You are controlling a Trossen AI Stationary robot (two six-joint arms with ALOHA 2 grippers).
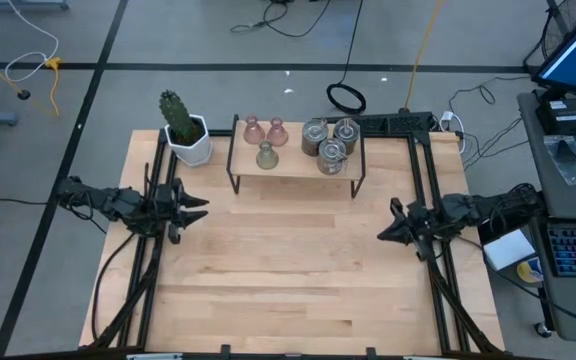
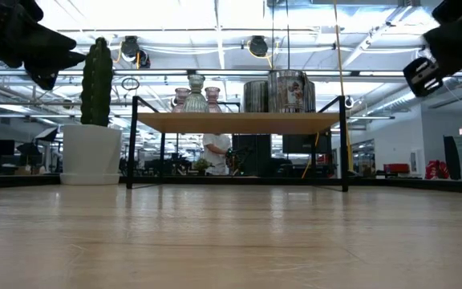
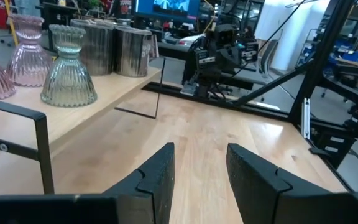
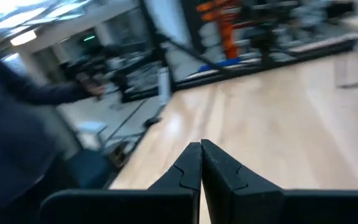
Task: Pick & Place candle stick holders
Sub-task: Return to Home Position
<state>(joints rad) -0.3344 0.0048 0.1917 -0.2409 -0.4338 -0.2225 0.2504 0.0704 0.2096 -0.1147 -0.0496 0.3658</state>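
Several candle stick holders stand on a low wooden shelf (image 1: 298, 160) at the table's far side: two pinkish glass ones (image 1: 253, 128) (image 1: 277, 131), an olive-green one (image 1: 266, 155) and three silvery cylinders (image 1: 315, 135) (image 1: 346, 131) (image 1: 332, 157). The left wrist view shows the green holder (image 3: 67, 68) and two cylinders (image 3: 98, 43) on the shelf top. My left gripper (image 1: 200, 208) (image 3: 201, 180) hovers at the table's left, pointing level toward the right, open and empty. My right gripper (image 1: 383, 232) (image 4: 201, 165) hovers at the table's right, pointing left, shut and empty.
A cactus in a white pot (image 1: 183, 125) stands left of the shelf, near the far left corner. The shelf rests on thin black metal legs (image 2: 133, 144). Bare wooden tabletop (image 1: 288, 260) lies between the arms. A person (image 2: 215, 152) stands in the room beyond the table.
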